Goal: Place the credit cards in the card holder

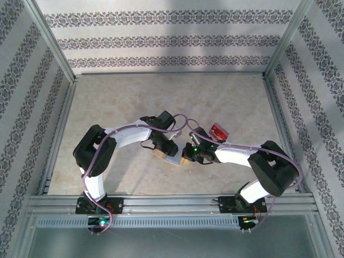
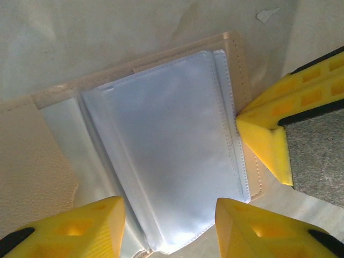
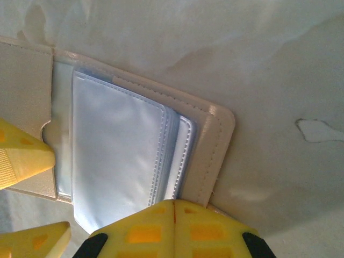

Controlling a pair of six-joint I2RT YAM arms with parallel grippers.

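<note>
Left gripper (image 2: 169,228) stood astride the card holder (image 2: 161,123) pockets, fingers apart; grip unconfirmed.
Right gripper (image 3: 173,215), closed, pinned its edge; holder-opening step judged underway, red credit card (image 1: 218,130) needing pickup next.

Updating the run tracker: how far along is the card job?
Done: card holder lies open. In hand: right gripper, shut, sits at its edge; left gripper straddles the pocket sleeves, grip unclear. Left: red card lies on the table beyond the right arm; no card visible in the sleeves.
</note>
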